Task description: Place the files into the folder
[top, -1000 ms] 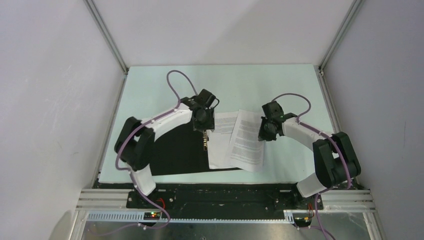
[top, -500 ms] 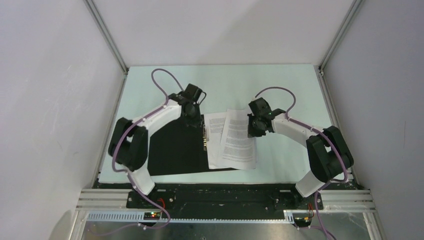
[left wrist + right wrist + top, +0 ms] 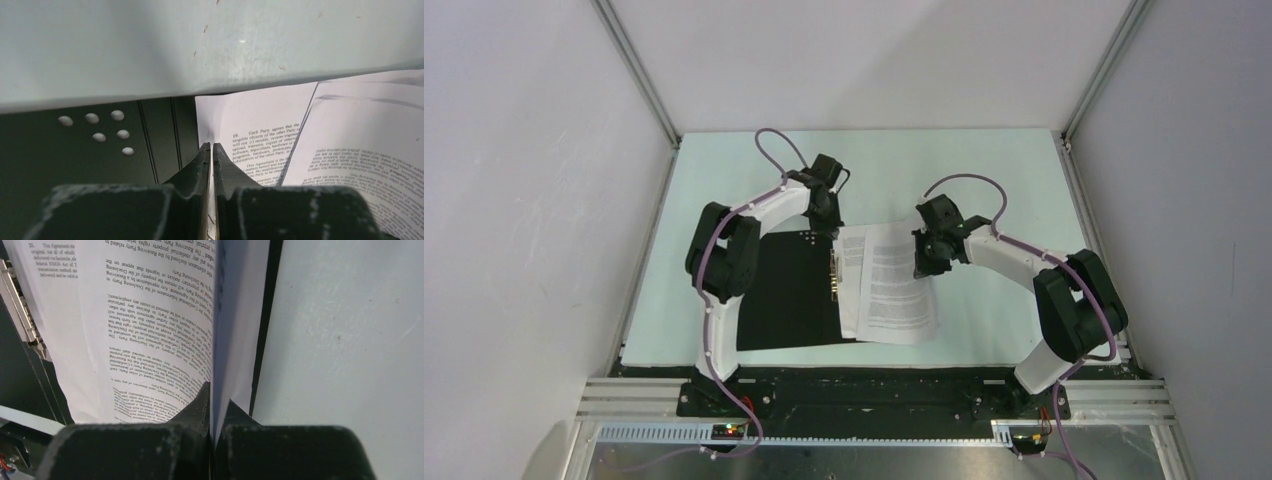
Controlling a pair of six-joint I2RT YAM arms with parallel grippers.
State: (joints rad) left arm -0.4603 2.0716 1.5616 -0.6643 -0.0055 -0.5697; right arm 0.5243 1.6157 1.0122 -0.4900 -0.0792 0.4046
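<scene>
One sheet (image 3: 150, 315) is pinched in right gripper (image 3: 214, 390), presumably for squaring onto folder (image 3: 784, 300) beneath; left gripper (image 3: 210, 148) is clenched at the sheet corner, presumably steadying.

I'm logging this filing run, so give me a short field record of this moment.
folder: flat document folder, open, black inside up, on the pale green table
files: white printed paper sheets, overlapping askew on the folder's right half, beside its metal clip
left hand: shut on a sheet's far left corner
right hand: shut on a sheet's right edge
</scene>
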